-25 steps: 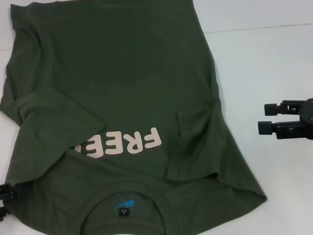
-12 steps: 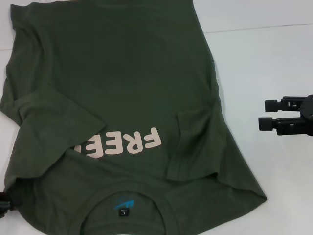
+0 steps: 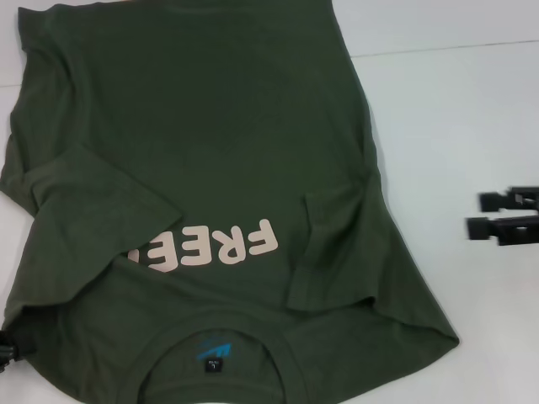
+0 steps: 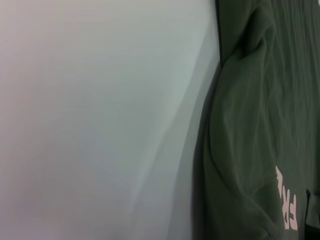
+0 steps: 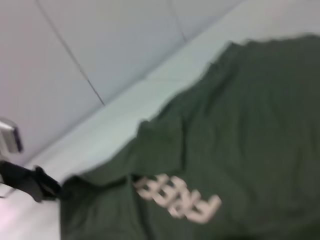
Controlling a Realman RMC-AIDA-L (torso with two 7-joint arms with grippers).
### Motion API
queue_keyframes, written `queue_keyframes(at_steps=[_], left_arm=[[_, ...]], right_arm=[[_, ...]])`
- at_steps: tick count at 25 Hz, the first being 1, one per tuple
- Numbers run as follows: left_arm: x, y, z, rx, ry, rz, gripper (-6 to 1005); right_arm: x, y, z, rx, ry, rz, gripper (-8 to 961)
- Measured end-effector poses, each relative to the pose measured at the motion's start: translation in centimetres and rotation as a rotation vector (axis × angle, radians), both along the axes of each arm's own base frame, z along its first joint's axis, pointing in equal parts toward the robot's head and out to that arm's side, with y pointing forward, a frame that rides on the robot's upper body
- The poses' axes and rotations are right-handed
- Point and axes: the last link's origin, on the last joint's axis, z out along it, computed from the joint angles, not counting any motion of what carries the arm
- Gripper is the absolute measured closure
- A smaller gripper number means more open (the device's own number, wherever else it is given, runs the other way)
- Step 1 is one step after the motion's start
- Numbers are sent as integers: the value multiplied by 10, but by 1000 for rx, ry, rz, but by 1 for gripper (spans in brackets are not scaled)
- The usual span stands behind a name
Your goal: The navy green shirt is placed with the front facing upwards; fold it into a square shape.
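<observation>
The navy green shirt [image 3: 210,143] lies front up on the white table, collar [image 3: 278,353] nearest me, with the pale "FREE" lettering [image 3: 210,250] partly covered. Both sleeves are folded inward: the left sleeve [image 3: 93,189] over the chest, the right sleeve [image 3: 333,244] beside the lettering. My right gripper [image 3: 476,214] hovers open over bare table to the right of the shirt, holding nothing. Only a black sliver of my left gripper [image 3: 7,349] shows at the shirt's near left corner. The shirt [image 4: 250,125] fills one side of the left wrist view. The right wrist view shows the shirt [image 5: 240,140] and the left gripper [image 5: 27,182] beyond it.
The white table [image 3: 455,109] stretches bare to the right of the shirt, with a thin seam line [image 3: 446,46] across its far part. A narrow strip of table [image 3: 10,227] shows left of the shirt.
My right gripper has drawn back to the right, away from the shirt and toward the frame's edge. The left gripper has closed at the bottom left corner. The shirt has not moved.
</observation>
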Motion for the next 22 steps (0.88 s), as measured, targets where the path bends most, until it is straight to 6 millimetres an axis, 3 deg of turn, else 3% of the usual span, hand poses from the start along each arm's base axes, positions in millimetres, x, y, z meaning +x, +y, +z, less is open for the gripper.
queue_keyframes(at_steps=[3,10,22], left_arm=[[-1,0,3,8,1,3,975],[2,6,5,13,4,-10,976],[1,7,8,21,6,-8,976]], right_arm=[[14,-5,13,-46,-74,-170,96],[23,1,9,-159,-182,-372,96],[22,4,-10,-285,-193,-429,96]])
